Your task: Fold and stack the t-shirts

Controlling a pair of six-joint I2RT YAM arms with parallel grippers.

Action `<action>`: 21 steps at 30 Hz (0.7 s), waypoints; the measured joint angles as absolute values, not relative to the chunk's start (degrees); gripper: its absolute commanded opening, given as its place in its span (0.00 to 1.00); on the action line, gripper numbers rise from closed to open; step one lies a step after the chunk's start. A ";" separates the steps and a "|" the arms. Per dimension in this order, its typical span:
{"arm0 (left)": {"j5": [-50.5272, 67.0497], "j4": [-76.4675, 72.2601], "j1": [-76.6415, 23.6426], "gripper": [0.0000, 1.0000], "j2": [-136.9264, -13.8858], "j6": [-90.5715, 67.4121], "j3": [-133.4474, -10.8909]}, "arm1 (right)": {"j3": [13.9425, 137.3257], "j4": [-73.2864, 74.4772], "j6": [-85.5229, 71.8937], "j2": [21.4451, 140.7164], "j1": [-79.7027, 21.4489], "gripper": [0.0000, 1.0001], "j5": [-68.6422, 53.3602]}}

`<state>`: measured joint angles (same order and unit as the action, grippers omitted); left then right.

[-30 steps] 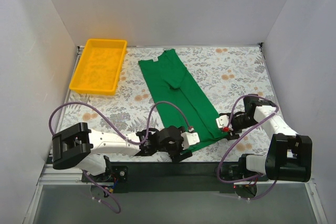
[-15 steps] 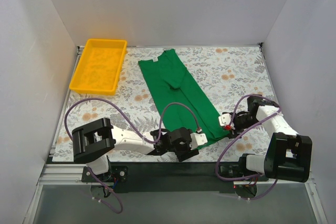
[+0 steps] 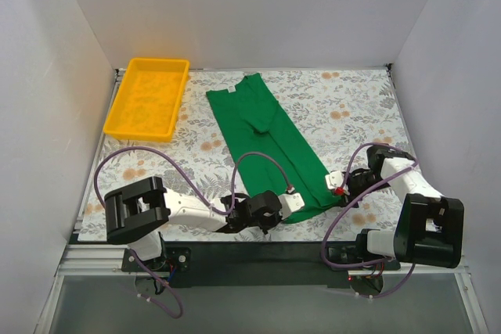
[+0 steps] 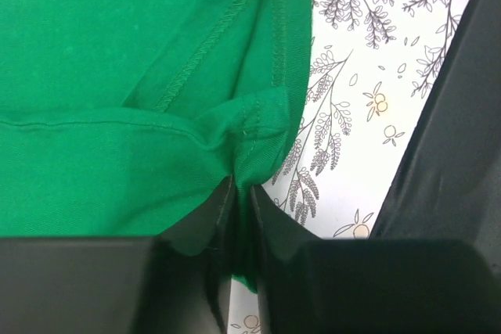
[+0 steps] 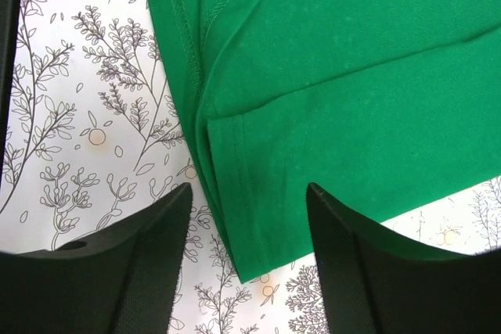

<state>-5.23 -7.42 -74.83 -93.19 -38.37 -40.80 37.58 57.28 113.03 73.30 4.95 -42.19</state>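
Observation:
The green t-shirt [image 3: 270, 142] lies folded into a long strip across the floral table, running from the back middle toward the near right. My left gripper [image 3: 291, 207] is at its near left corner, shut on a pinch of hem cloth [image 4: 252, 127] that bunches up between the black fingers [image 4: 274, 228]. My right gripper [image 3: 338, 188] hovers over the near right corner of the t-shirt [image 5: 337, 99], open, its fingers [image 5: 145, 260] straddling the layered hem corner without touching it.
A yellow plastic tray [image 3: 148, 98] stands at the back left of the table. White walls close in the left, back and right sides. Purple cables loop from both arms over the near table.
My left gripper lowered onto the shirt's near left corner and shut on the hem. My right gripper narrowed slightly above the right corner.

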 measured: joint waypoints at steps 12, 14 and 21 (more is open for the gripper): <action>-4.89 -6.59 -74.81 0.00 -90.76 -40.47 -38.89 | 37.17 54.02 113.30 77.19 0.34 0.43 -40.23; -4.71 -6.22 -74.81 0.00 -90.37 -40.73 -38.70 | 37.17 53.41 113.27 77.62 0.34 0.46 -39.18; -4.54 -6.15 -74.81 0.00 -89.86 -41.43 -38.13 | 36.14 52.49 113.38 73.97 0.34 0.60 -36.53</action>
<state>-4.54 -6.15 -74.81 -89.86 -41.43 -38.13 36.14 52.49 113.38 73.97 0.34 -36.53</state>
